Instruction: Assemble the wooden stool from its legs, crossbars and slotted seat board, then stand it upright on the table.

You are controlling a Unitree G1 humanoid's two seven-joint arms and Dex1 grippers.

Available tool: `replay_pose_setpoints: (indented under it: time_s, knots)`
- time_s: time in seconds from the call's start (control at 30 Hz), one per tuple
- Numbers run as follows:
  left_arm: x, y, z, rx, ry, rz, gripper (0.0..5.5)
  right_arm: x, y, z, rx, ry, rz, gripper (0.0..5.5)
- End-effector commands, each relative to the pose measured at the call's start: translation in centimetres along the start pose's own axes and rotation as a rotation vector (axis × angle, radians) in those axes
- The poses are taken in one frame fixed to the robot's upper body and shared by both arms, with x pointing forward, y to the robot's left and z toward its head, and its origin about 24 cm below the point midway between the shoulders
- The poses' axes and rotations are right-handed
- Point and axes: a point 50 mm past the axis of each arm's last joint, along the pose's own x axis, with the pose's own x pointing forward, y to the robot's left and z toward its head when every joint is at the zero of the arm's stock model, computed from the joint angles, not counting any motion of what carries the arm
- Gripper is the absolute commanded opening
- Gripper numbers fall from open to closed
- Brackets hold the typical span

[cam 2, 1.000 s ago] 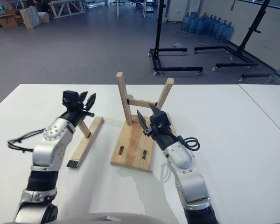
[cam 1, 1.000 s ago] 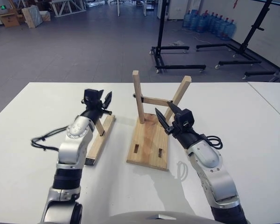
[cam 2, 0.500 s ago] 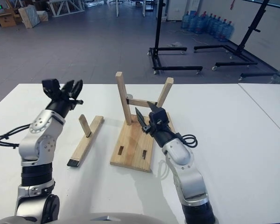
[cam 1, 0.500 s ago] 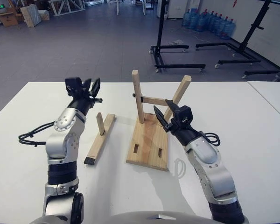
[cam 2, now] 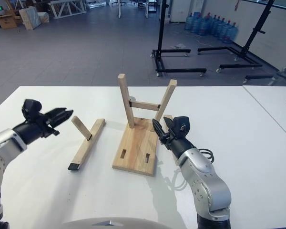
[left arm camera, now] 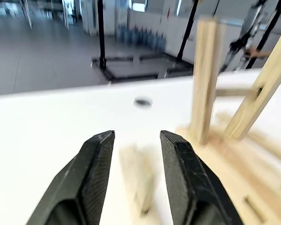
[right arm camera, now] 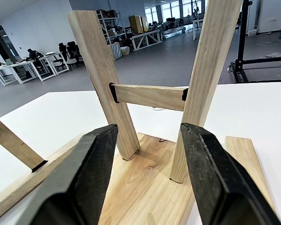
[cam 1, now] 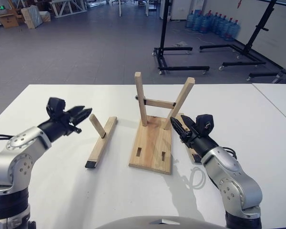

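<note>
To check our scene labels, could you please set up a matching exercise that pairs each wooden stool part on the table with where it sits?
Things:
1. pale slotted wooden seat board
2. two upright pale wooden legs joined by a thin wooden crossbar
3. loose flat wooden leg with a short wooden stub sticking up

Places:
A. standing in the board's far end
B. lying left of the board
C. lying flat, its two near slots empty

Pairs: 1-C; 2-A; 3-B

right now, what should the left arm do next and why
Probably ease the open left gripper forward and close it on the short crossbar sticking up from the loose leg. The gripper is empty and points at that piece, and the seat board has two empty slots at its near end waiting for legs.
</note>
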Motion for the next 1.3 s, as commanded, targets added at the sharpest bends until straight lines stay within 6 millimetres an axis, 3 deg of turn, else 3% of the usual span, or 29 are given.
replay_pose_setpoints:
  time_s: [0.03,0.17,0.33,0.5,0.6,0.77,0.97,1.3]
  knots:
    - [0.2,-0.5,-1.7,0.033,0.090,0.017,2.26,0.4,0.0,0.5,-0.025,-0.023,-0.001,2.46]
    - [0.3,-1.6,-2.2,0.035,0.106,-0.015,2.94,0.1,0.0,0.1,-0.031,-0.010,-0.005,2.46]
    - [0.9,-3.1,-4.8,0.089,0.265,-0.039,3.78,0.2,0.1,0.0,-0.024,-0.014,-0.017,2.46]
    - [2.4,-3.4,-6.4,0.137,0.338,0.017,4.49,0.4,0.4,-0.2,-0.030,-0.015,-0.014,2.46]
    - [3.1,-2.9,-8.3,0.123,0.419,0.064,4.54,0.6,0.5,-0.3,-0.035,-0.018,-0.015,2.46]
    - [2.2,-2.2,-10.3,0.102,0.559,0.070,4.54,0.7,0.5,-0.4,-0.044,-0.017,-0.019,2.46]
    - [0.6,-3.5,-11.6,0.065,0.613,0.042,3.60,2.0,0.4,0.1,-0.058,-0.038,0.015,2.46]
    - [0.7,-3.7,-11.2,0.119,0.587,0.039,2.19,1.9,0.1,-0.1,-0.073,-0.038,-0.019,2.46]
